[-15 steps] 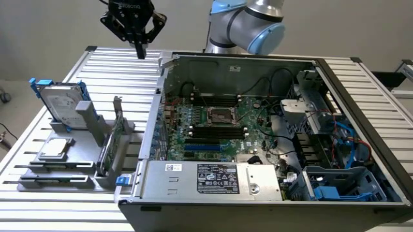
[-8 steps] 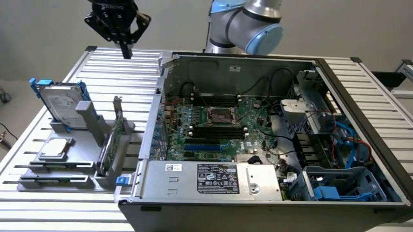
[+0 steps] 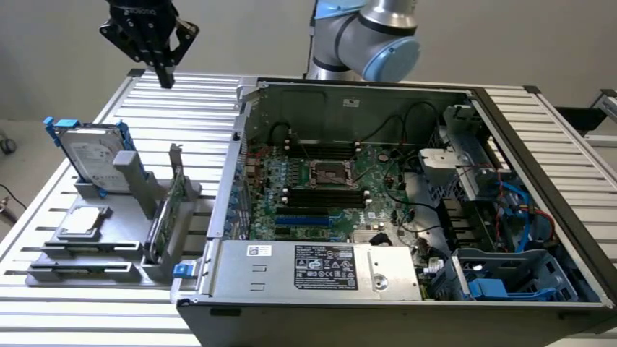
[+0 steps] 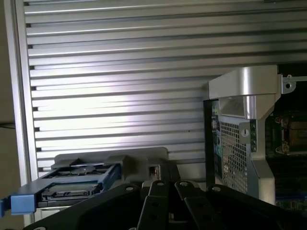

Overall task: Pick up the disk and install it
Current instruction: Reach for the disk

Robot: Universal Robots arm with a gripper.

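Now, gripper (image 3: 165, 78): fingers pinched together, holding nothing, upper left of frame, well above the table.
disk (image 3: 94, 153): upright in the grey holder (image 3: 115, 246), left of the computer case (image 3: 236, 166), untouched.
approach: probably best centred squarely over its top edge, between the blue rails.

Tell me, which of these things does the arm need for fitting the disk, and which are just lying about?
For the job:
- the disk, standing upright in the grey rack
- the gripper, shut and holding nothing
- the open computer case

Just lying about:
- the small silver chip, flat in the same rack
- the green circuit card, standing on edge there
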